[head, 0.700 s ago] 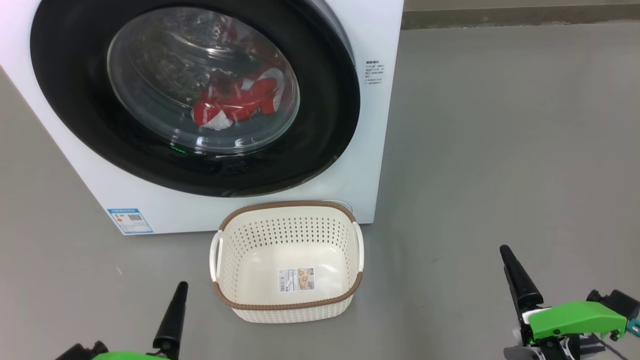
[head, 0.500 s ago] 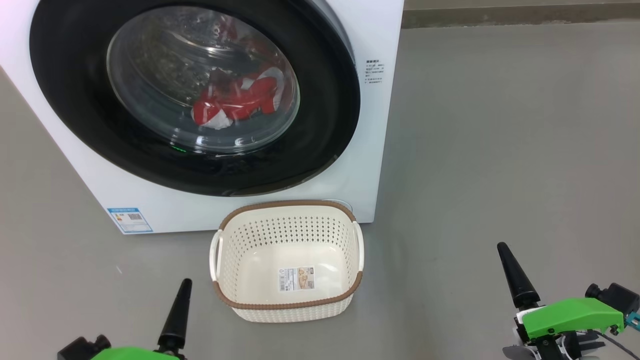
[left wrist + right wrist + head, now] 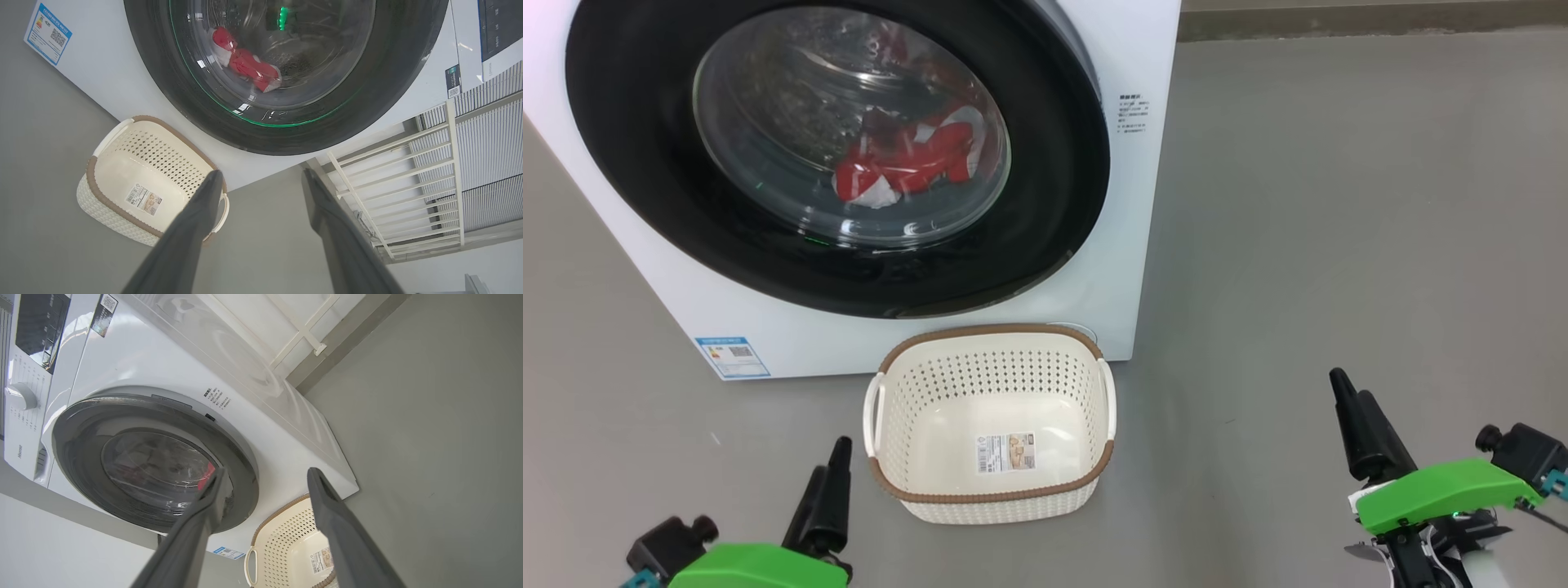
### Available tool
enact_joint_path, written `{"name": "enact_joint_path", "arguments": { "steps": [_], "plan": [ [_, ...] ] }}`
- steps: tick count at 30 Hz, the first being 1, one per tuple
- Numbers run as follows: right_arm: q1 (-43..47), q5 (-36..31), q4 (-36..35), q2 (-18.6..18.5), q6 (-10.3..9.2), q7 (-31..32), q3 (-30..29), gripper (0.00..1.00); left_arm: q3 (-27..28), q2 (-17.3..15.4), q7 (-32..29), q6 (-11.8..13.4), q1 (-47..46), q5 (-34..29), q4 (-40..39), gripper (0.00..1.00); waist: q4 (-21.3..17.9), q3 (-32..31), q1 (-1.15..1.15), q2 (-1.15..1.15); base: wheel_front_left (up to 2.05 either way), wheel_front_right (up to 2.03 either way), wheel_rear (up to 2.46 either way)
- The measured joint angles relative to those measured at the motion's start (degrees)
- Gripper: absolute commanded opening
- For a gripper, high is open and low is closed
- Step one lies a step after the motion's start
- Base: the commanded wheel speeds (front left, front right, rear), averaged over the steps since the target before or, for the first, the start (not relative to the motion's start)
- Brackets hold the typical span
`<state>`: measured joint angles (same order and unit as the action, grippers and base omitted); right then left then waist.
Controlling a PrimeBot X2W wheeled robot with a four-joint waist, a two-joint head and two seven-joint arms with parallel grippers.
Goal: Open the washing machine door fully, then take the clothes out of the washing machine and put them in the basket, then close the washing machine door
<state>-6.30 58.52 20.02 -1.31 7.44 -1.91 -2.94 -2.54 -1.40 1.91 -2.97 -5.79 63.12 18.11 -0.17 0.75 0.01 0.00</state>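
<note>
The white washing machine (image 3: 1127, 245) stands at the upper left. Its door (image 3: 637, 163), a wide black rim around bulging glass, covers the opening. Red and white clothes (image 3: 907, 159) lie in the drum behind the glass, and the left wrist view shows these clothes (image 3: 249, 67) too. The cream basket (image 3: 988, 510) sits on the floor just in front of the machine, with a paper label on its bottom. My left gripper (image 3: 832, 459) is open, low and just left of the basket. My right gripper (image 3: 1349, 385) is open, well to the basket's right. Both hold nothing; the wrist views show the left gripper (image 3: 262, 173) and the right gripper (image 3: 267, 471) spread.
Bare grey floor (image 3: 1339, 204) stretches right of the machine to a wall skirting (image 3: 1339, 24). A white slatted rail (image 3: 408, 171) stands beyond the machine. A blue label (image 3: 731, 357) marks the machine's lower left corner. The knob (image 3: 22, 396) and the control panel sit above the door.
Both grippers have come further up the head view, toward the machine; the right one the most. The view itself has shifted slightly. Door, clothes and basket are as before.
</note>
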Motion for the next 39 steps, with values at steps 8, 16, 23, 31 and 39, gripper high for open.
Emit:
{"name": "enact_joint_path", "arguments": {
  "steps": [8,16,23,31,39],
  "plan": [
    [-1.1,-6.6,-1.3,-0.2,0.00,-1.2,-0.1,1.00,-1.0,0.0,1.3,0.7,-1.5,-6.1,0.0,1.00,-0.1,0.3,0.00,0.00,0.00,0.00,0.00],
    [-2.3,-11.0,-2.0,-0.3,0.00,-2.6,-0.6,1.00,-1.4,-0.1,2.6,1.0,-2.6,-11.2,-0.1,1.00,-0.2,0.4,0.00,0.00,0.00,0.00,0.00],
    [-3.0,-16.6,-1.1,-0.4,0.00,-3.7,0.0,1.00,-2.1,-0.1,3.8,1.5,-3.0,-16.0,-0.5,1.00,-0.1,0.4,0.00,0.00,0.00,0.00,0.00],
    [-4.5,-21.0,-0.8,-0.6,0.00,-5.0,0.9,1.00,-2.8,-0.1,4.9,2.5,-4.2,-21.1,-1.1,1.00,-0.1,0.5,0.00,0.00,0.00,0.00,0.00],
    [-6.1,-25.6,-0.3,-0.7,0.00,-6.3,1.8,1.00,-3.7,-0.2,6.4,3.0,-5.5,-25.9,-1.1,1.00,0.1,0.7,0.00,0.00,0.00,0.00,0.00]
  ]
}}
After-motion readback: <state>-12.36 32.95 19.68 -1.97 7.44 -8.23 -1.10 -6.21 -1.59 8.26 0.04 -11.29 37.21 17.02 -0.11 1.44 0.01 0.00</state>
